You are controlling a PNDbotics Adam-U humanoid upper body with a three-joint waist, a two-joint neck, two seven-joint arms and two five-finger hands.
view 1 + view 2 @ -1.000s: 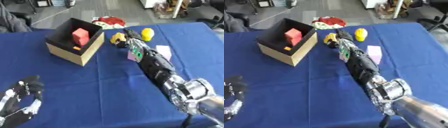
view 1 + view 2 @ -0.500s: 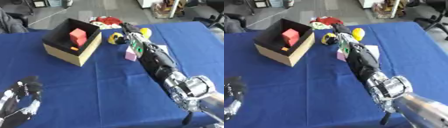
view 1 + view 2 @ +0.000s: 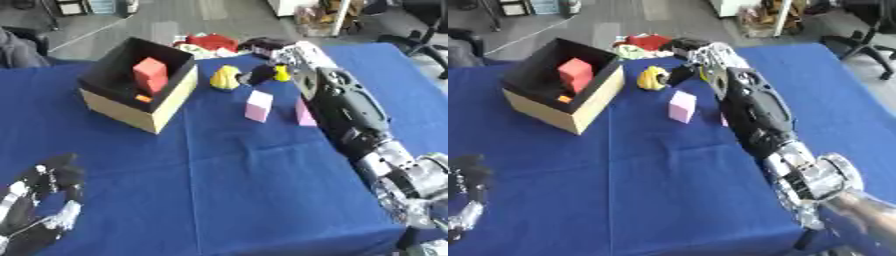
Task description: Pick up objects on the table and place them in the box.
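An open cardboard box (image 3: 131, 112) with a dark inside stands at the far left and holds a red block (image 3: 150, 74) and a small orange piece (image 3: 143, 98). To its right lie a yellow object (image 3: 225, 78) and an upright pink block (image 3: 258, 105). A second pink piece (image 3: 304, 114) shows partly behind my right forearm. My right hand (image 3: 293, 55) reaches far across the table and lies over another yellow object (image 3: 282, 74). Its fingers stretch past that object and its thumb (image 3: 260, 75) is just to the object's left. My left hand (image 3: 39, 200) is held open at the lower left corner, fingers up.
Red and white things (image 3: 208, 42) lie at the far edge of the blue table (image 3: 219, 175). Office chairs and floor show beyond the table.
My right hand has stretched farther forward and now covers most of the far yellow object. The camera has shifted, so the whole scene sits differently. My left hand stays put.
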